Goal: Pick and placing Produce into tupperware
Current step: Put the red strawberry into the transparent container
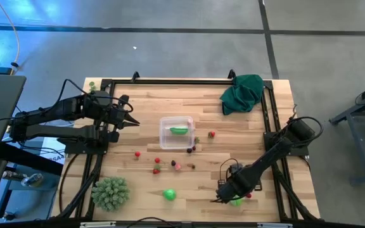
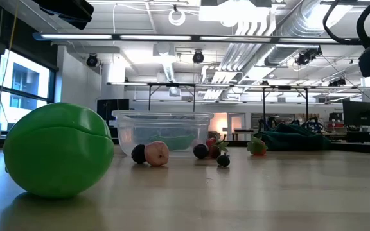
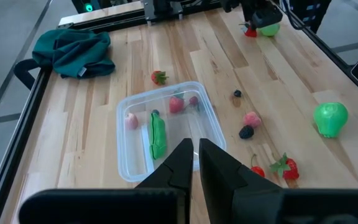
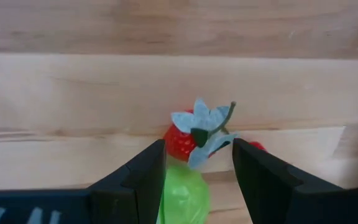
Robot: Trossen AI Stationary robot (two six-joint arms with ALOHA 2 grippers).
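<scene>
Straddling one red strawberry [image 4: 182, 140] and one green fruit [image 4: 182, 196], right gripper [image 4: 194, 165] part-open, gripping neither | left gripper [image 3: 196, 163] shut, empty | tupperware [image 1: 165, 138]: one

We see a wooden table [image 1: 246, 136] carrying the clear tupperware [image 1: 177, 133] near its middle. Around it lie scattered produce [image 1: 170, 194], a spiky ball [image 1: 111, 192] and a green cloth [image 1: 242, 92].

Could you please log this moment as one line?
right gripper: open around strawberry, table's near edge | left gripper: shut, left of tupperware | tupperware: holds green pod
</scene>
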